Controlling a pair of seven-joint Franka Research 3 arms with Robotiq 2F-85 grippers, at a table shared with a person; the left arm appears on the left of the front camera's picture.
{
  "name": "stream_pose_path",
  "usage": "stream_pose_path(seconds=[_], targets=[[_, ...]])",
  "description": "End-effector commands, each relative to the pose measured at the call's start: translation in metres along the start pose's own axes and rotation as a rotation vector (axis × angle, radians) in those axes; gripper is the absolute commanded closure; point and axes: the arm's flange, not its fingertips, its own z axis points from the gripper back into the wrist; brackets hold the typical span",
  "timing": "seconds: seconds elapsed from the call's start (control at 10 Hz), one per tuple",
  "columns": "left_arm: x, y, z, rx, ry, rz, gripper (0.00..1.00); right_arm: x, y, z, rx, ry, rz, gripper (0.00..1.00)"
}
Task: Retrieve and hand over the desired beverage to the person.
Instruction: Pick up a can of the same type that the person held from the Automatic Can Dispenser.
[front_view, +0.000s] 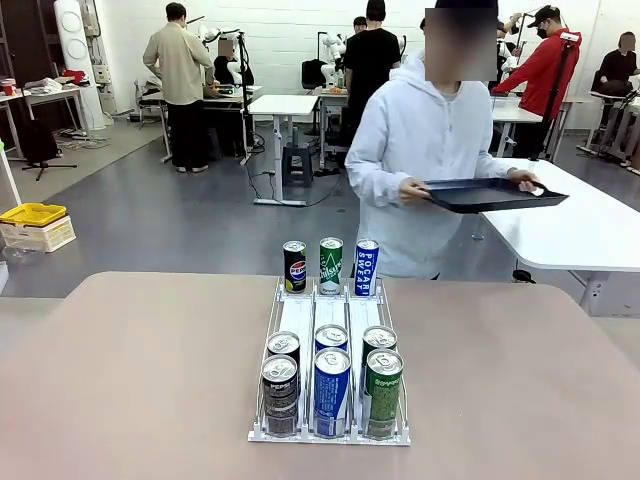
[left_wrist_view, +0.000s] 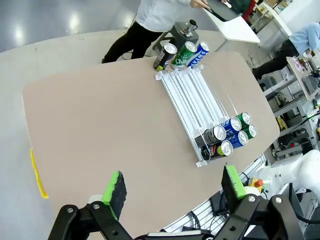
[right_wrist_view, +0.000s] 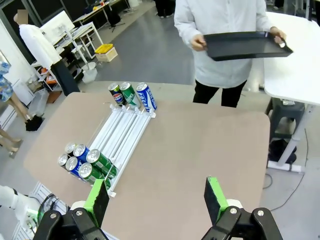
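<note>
L gripper (left_wrist_view: 174, 186) is held wide open above the tan table (front_view: 130, 380), green pads (left_wrist_view: 116, 187) well apart, nothing gripped btw them. R gripper (right_wrist_view: 156, 199) is spread just as wide and is likewise empty.

A clear 3-lane rack (front_view: 330, 312) is set at mid-table, lanes running from robot side to far side. Three cans are stood upright at its far end, side by side with small gaps: a black Pepsi can (front_view: 294, 267) w/ "PEPSI" and the round logo readable, a green can (front_view: 331, 265) w/ white script that reads approx. "Chilsung", and a blue can (front_view: 366, 267) marked "POCARI SWEAT" in white caps.

Six more cans are packed at the near end, two per lane. In the front row, "PEPSI" is readable on the near black can (front_view: 280, 395). White print is seen on the near blue can (front_view: 332, 392) but is too small to be read. The white lettering on the near green can (front_view: 383, 392) can't be made out either. Silver tops w/ pull tabs are shown on the three cans behind (front_view: 331, 338); their labels are mostly hidden. Which drink is wanted can't be told.

The person (front_view: 420, 150), in a white hooded jacket, is stood beyond the far table edge, behind the rack. A black tray (front_view: 490, 193) is held level in both hands (front_view: 413, 190), turned toward a white side table (front_view: 590, 225).
</note>
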Motion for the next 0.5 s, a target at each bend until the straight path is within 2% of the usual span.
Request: stream_pose_path(seconds=[0.0, 0.4], targets=[[0.0009, -0.0013, 0.0016, -0.005, -0.002, -0.007, 0.0, -0.0017, -0.0022, -0.0012, 0.002, -0.002, -0.006, 0.0], [0.0009, -0.0013, 0.0016, -0.005, -0.002, -0.007, 0.0, -0.0017, -0.0022, -0.0012, 0.002, -0.002, -0.006, 0.0]])
